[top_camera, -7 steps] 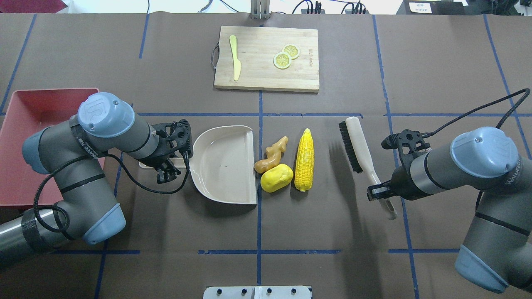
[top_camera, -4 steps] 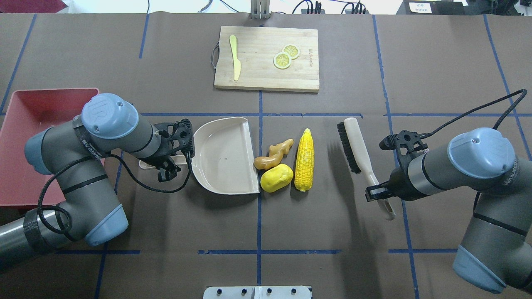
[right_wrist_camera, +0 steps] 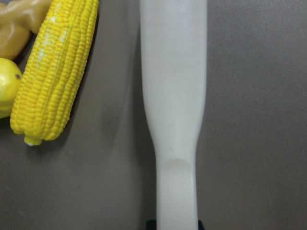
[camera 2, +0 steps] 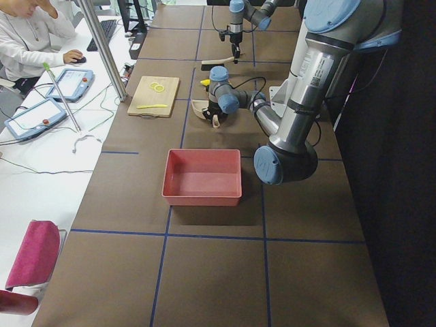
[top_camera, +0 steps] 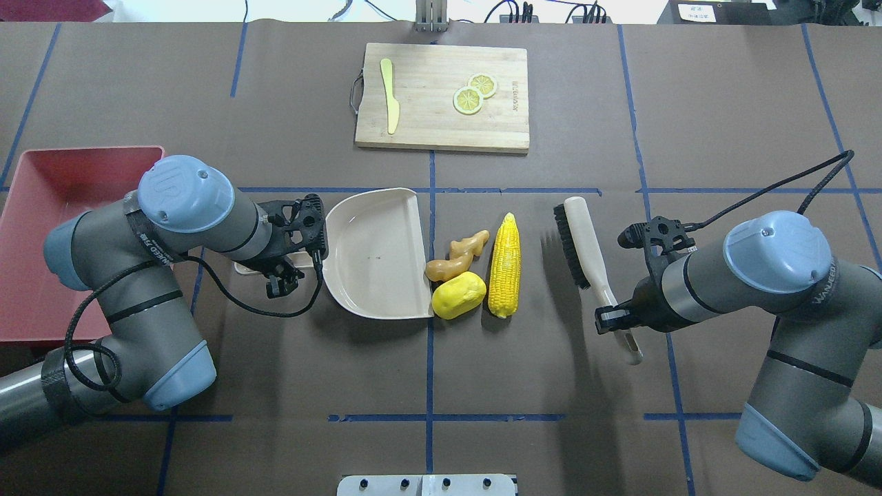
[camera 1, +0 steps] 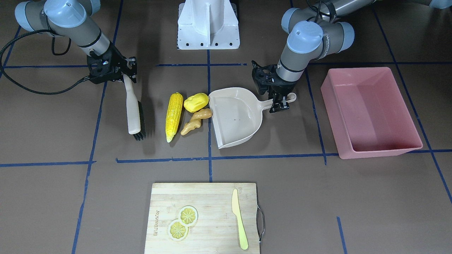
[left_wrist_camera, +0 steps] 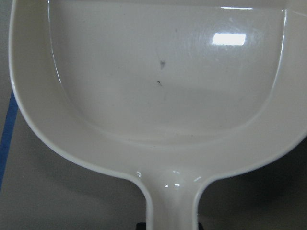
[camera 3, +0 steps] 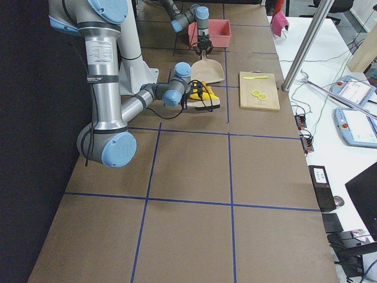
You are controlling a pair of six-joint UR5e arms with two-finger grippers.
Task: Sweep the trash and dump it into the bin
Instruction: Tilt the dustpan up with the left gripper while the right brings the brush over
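The corn cob (top_camera: 504, 265), the yellow potato-like lump (top_camera: 458, 295) and the tan ginger root (top_camera: 458, 256) lie together at the table's middle. The beige dustpan (top_camera: 375, 251) has its open edge against the ginger and the lump. My left gripper (top_camera: 286, 265) is shut on the dustpan's handle. My right gripper (top_camera: 617, 318) is shut on the handle of a cream brush (top_camera: 586, 248) with black bristles, just right of the corn. The right wrist view shows the brush handle (right_wrist_camera: 173, 96) beside the corn (right_wrist_camera: 53, 72). The pink bin (top_camera: 41, 207) stands at the far left, partly behind my left arm.
A wooden cutting board (top_camera: 441, 131) lies at the back middle, with a pale yellow knife (top_camera: 391, 103) and two lemon slices (top_camera: 474, 93) on it. Blue tape lines cross the brown table cover. A white mount (top_camera: 427, 485) sits at the near edge.
The dustpan has shifted toward the back and a little right, against the trash, and the ginger has turned slightly. The brush has moved left toward the corn.
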